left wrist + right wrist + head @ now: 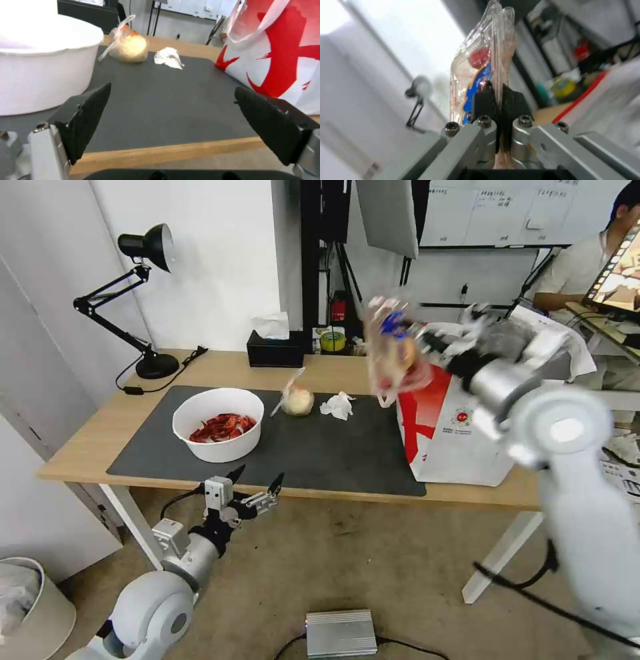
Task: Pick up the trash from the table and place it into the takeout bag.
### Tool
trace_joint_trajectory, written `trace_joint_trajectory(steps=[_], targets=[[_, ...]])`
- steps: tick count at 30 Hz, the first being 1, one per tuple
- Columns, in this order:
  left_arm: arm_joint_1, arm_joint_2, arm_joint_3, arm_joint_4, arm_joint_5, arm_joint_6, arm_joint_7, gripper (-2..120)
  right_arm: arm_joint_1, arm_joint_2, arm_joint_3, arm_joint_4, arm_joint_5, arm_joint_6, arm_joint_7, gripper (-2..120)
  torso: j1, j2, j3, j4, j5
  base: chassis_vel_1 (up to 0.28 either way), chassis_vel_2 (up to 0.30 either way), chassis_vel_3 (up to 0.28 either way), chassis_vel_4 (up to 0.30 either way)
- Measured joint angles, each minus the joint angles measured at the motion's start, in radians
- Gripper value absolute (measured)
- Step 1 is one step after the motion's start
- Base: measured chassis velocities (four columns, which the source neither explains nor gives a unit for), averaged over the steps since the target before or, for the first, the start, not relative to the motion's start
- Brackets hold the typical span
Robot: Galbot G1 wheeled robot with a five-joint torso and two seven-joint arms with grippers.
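The right gripper (498, 100) is pinching the clear plastic bag (393, 350) in mid-air above the near rim of the takeout bag (460, 440), which is standing at the table's (87, 447) right end. The left gripper (257, 485), jaws spread wide, is hovering off the front edge near the white bowl (218, 423).

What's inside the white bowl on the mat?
The white bowl holds red crayfish shells, piled toward its front. What lies beneath the pile is covered.
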Motion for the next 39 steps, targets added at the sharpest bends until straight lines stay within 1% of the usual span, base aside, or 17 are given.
trace_joint_trajectory(steps=[1,2,5,6,9,13,20,27,32,39], targets=[[0.0,-0.002,0.004,-0.001,0.001,0.0,0.0,100,0.02,-0.025,0.018,-0.017,0.014,0.01,0.006,0,0.0,0.0,0.0,0.0,0.0,0.0,0.0,0.0,0.0],[0.0,-0.002,0.004,-0.001,0.001,0.0,0.0,100,0.02,-0.025,0.018,-0.017,0.014,0.01,0.006,0,0.0,0.0,0.0,0.0,0.0,0.0,0.0,0.0,0.0],[-0.005,-0.004,0.011,0.002,0.002,0.0,0.0,100,0.055,-0.079,0.045,-0.061,0.035,0.023,0.012,0,0.0,0.0,0.0,-0.0001,0.0001,0.0,0.0,0.0,0.0],[-0.005,-0.004,0.011,0.002,0.002,0.0,0.0,100,0.055,-0.079,0.045,-0.061,0.035,0.023,0.012,0,0.0,0.0,0.0,-0.0001,0.0001,0.0,0.0,0.0,0.0],[-0.008,-0.013,0.027,0.015,0.004,0.0,0.0,100,0.071,-0.127,0.049,-0.111,0.039,0.033,0.01,0,0.0,0.0,0.0,0.0,-0.0001,0.0,0.0,0.0,0.0],[-0.01,-0.019,0.036,0.02,0.005,0.0,0.0,100,0.078,-0.152,0.05,-0.152,0.029,0.035,0.002,0,0.0,0.0,0.0,0.0,0.0,0.0,0.0,0.0,0.0],[-0.022,-0.017,0.044,0.03,0.005,-0.001,0.0,100,0.056,-0.193,0.031,-0.254,-0.104,0.043,-0.076,0,0.0,0.0,0.0,0.0,-0.0001,0.0,0.0,0.0,0.0],[-0.028,-0.015,0.058,0.035,0.004,-0.001,0.0,100,0.015,-0.198,0.016,-0.282,-0.155,0.047,-0.1,0,0.0,0.0,0.0,0.0001,-0.0002,0.0,0.0,0.0,0.0],[-0.031,-0.015,0.068,0.036,0.005,-0.002,0.0,100,-0.009,-0.177,0.012,-0.283,-0.172,0.049,-0.101,0,0.0,0.0,0.0,0.0001,-0.0003,0.0,0.0,0.0,0.0],[-0.035,-0.018,0.073,0.04,0.005,-0.002,0.0,100,-0.04,-0.17,0.021,-0.265,-0.175,0.048,-0.101,0,0.0,0.0,0.0,0.0,-0.0003,0.0,0.0,0.0,0.0]])
